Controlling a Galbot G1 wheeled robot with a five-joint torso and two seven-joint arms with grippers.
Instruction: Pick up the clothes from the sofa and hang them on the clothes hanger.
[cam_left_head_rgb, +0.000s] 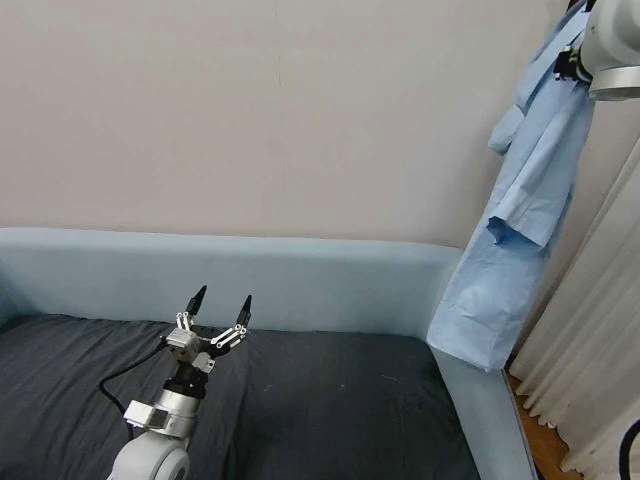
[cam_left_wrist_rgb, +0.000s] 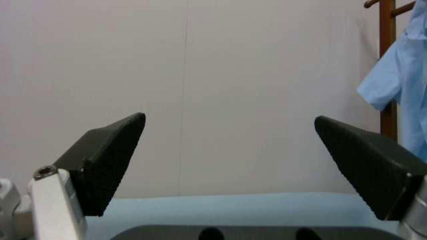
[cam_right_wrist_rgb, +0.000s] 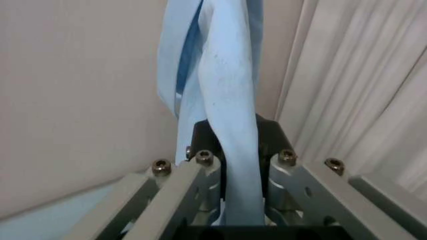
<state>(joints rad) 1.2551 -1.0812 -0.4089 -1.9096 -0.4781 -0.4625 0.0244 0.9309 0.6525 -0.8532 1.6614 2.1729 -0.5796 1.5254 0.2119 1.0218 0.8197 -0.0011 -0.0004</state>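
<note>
The right gripper (cam_right_wrist_rgb: 230, 165) is clenched on a bunched fold of the light blue shirt (cam_right_wrist_rgb: 227, 75), and the cloth runs straight out from between its fingers. Held high, it lets the rest of the shirt hang far below it, the tail ending at the end of the sofa (cam_left_head_rgb: 300, 275).

This looks like the hanging step: the garment is off the seat and up at rack height. The next move calls for getting the collar over a peg of the wooden clothes hanger (cam_left_wrist_rgb: 385, 60) before letting go.

A pale curtain (cam_right_wrist_rgb: 353, 75) hangs just beside the gripper and could snag. The wall (cam_left_head_rgb: 250, 100) lies beyond. Well below, the left gripper (cam_left_head_rgb: 222, 305) waits over the dark seat, fingers spread and empty.
</note>
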